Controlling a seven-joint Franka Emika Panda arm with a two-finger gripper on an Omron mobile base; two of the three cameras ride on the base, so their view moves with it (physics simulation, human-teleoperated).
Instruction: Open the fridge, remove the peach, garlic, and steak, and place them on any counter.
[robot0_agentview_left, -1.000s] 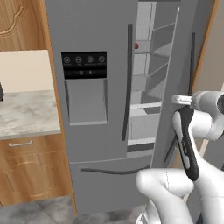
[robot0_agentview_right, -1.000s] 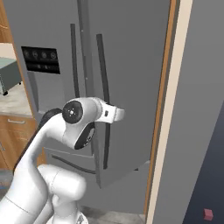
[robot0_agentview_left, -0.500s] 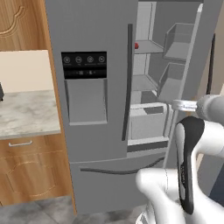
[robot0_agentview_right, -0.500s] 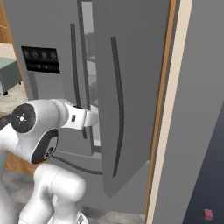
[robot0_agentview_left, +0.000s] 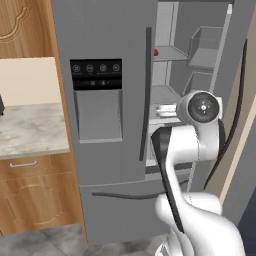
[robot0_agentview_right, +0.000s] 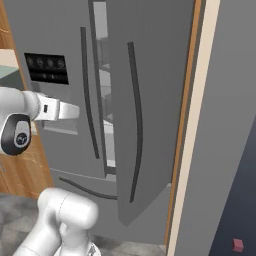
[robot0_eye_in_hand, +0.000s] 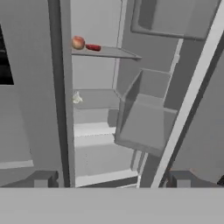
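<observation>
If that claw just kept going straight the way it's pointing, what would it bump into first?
Probably the tall grey fridge itself: the open claw points into its open right side, roughly at the grey bins on the inside of the open door and the pale lower shelves. Depth is hard to judge.

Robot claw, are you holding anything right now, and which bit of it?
Nothing. The claw is open and empty, facing the open fridge, where the peach, steak and garlic sit on shelves.

Arm bent, end effector (robot0_eye_in_hand: 109, 179) wide open, holding nothing.
</observation>
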